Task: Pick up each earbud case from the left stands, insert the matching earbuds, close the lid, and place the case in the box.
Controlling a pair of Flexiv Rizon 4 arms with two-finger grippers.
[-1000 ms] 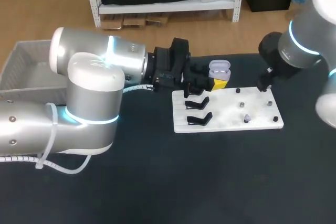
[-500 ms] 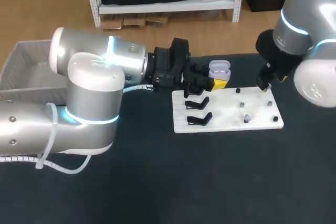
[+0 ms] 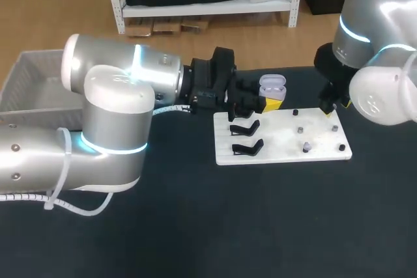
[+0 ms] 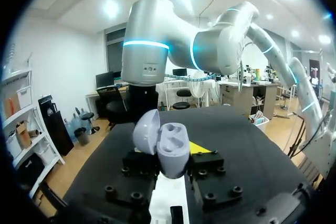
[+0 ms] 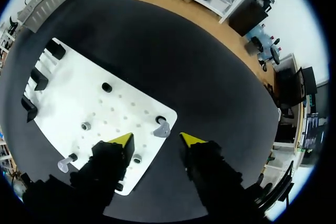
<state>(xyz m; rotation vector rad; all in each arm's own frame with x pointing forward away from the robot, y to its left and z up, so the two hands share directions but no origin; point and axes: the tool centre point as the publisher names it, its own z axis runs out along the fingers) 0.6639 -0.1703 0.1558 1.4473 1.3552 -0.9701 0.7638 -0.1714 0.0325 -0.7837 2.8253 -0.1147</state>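
Black table (image 3: 163, 226), two arms over the white board (image 3: 280, 140): case gripped on my left, right fingers spread above an earbud.

Head camera: my left gripper (image 3: 267, 100) is clamped on the open earbud case (image 3: 272, 85), which sits up between its fingers, with the black stands (image 3: 244, 136) just below them. My right gripper (image 3: 328, 107) hangs over the board's far corner, and the grey box (image 3: 26, 83) lies well apart behind my left arm. Left wrist camera: the case stands upright between the two fingers, pinched from both sides, its lid (image 4: 146, 131) swung back and two hollows showing. Right wrist camera: the yellow-tipped fingers are spread apart and grip nothing. A grey earbud (image 5: 163, 128) rests at the board's corner just ahead of the gap between them, touching neither, and a second earbud (image 5: 64, 165) sits beside the finger over the board.
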